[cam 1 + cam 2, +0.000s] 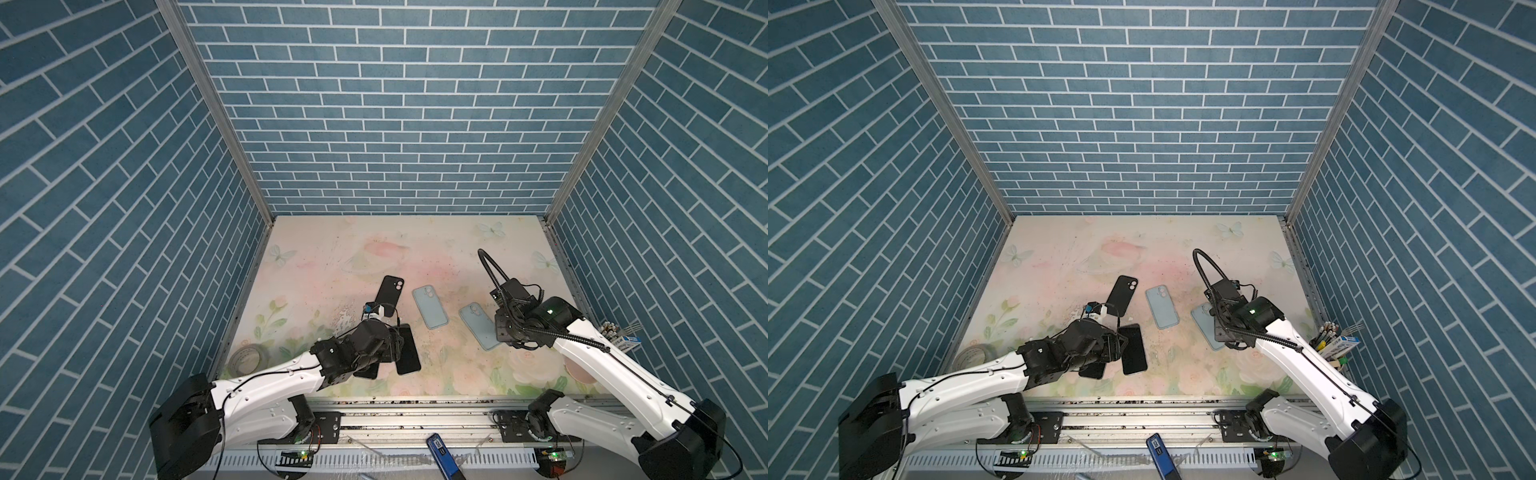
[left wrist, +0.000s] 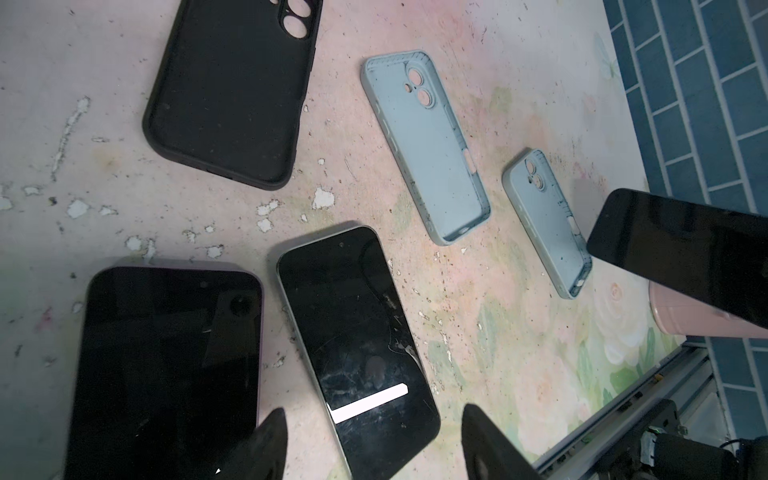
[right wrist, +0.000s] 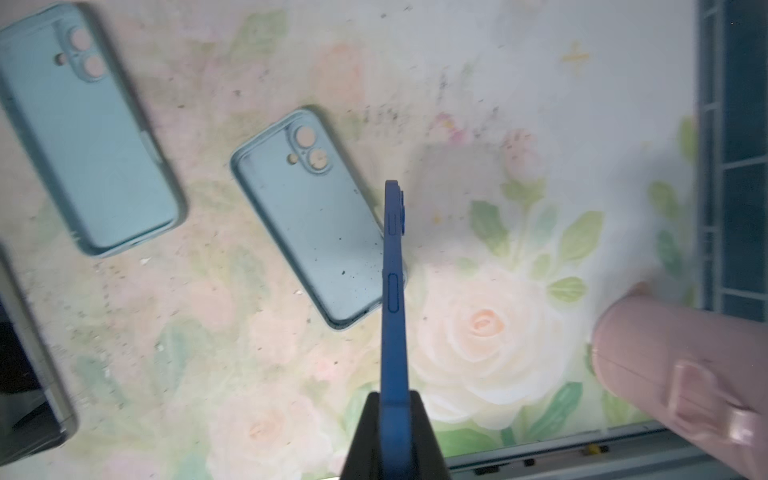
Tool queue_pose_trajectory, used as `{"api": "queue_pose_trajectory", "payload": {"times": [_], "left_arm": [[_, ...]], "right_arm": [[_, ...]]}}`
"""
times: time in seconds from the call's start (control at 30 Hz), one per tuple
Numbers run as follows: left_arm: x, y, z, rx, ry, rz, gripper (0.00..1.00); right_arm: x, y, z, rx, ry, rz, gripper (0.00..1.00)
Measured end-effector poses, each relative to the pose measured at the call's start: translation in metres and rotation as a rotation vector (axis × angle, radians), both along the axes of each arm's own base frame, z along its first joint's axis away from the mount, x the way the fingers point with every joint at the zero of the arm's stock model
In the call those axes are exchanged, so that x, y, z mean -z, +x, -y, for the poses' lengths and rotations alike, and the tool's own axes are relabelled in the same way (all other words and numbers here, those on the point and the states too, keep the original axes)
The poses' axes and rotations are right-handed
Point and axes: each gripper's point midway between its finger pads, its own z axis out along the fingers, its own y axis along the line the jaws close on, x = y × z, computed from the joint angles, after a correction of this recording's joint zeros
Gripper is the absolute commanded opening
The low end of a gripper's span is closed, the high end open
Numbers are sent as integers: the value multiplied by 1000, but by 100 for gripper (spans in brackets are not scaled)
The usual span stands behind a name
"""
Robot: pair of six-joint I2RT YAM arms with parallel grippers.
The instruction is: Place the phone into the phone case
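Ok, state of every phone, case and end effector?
Left end effector: open, empty.
Right end effector: shut on blue phone.
Blue phone: held aloft, uncased.
Black case: empty, open side up.
Middle light blue case: empty, open side up.
Right light blue case: empty, open side up.
Purple-edged phone: flat, screen up, uncased.
Pale-edged phone: flat, screen up, uncased.

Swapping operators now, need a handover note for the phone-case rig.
Left end effector: open, empty, over the purple-rimmed phone and pale-rimmed phone, both face up on the table.
Right end effector: shut on the blue phone, held edge-on by the right-hand light-blue silicone case.
Middle light-blue silicone case and black silicone case: empty too.
Done: blue phone lifted. Left: seat it in a case; nothing cased yet.
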Motion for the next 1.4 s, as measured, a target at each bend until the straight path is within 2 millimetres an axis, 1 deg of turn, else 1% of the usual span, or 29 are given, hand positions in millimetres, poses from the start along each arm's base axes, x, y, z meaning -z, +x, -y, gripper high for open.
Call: {"api": "queue_pose_trajectory", "payload": {"times": [0.07, 0.13, 0.17, 0.27, 0.4, 0.47, 0.6, 0.73, 0.87, 1.0, 1.2, 1.4], "left_arm": [[0, 0, -1, -3, 0, 4, 68], [0, 1, 0, -5, -3, 7, 68], [-1, 2, 0, -5, -6, 9, 68], [-1, 3, 2, -5, -11, 13, 68], [2, 3, 3, -5, -6, 10, 68], [2, 4, 4, -4, -6, 10, 69], [2, 4, 4, -4, -6, 10, 69], [2, 4, 4, -4, -5, 10, 69], [2, 4, 4, -4, -6, 10, 69], [2, 4, 4, -4, -6, 10, 69], [2, 4, 4, -4, -7, 11, 69], [1, 5, 5, -4, -11, 14, 69]], "right_arm": [[-9, 3, 1, -2, 4, 31, 0], [-13, 2, -9, -34, 63, 39, 0], [-14, 2, -18, -58, 110, 35, 0], [-13, 1, -57, -138, 296, 9, 0], [-4, 5, -103, -224, 463, -74, 0], [3, 10, -118, -245, 502, -110, 0], [16, 22, -137, -266, 528, -150, 0], [16, 40, -153, -297, 540, -129, 0], [14, 52, -164, -329, 545, -102, 0], [12, 55, -168, -341, 550, -82, 0], [12, 59, -167, -335, 538, -66, 0], [24, 65, -171, -338, 528, -80, 0]]}}
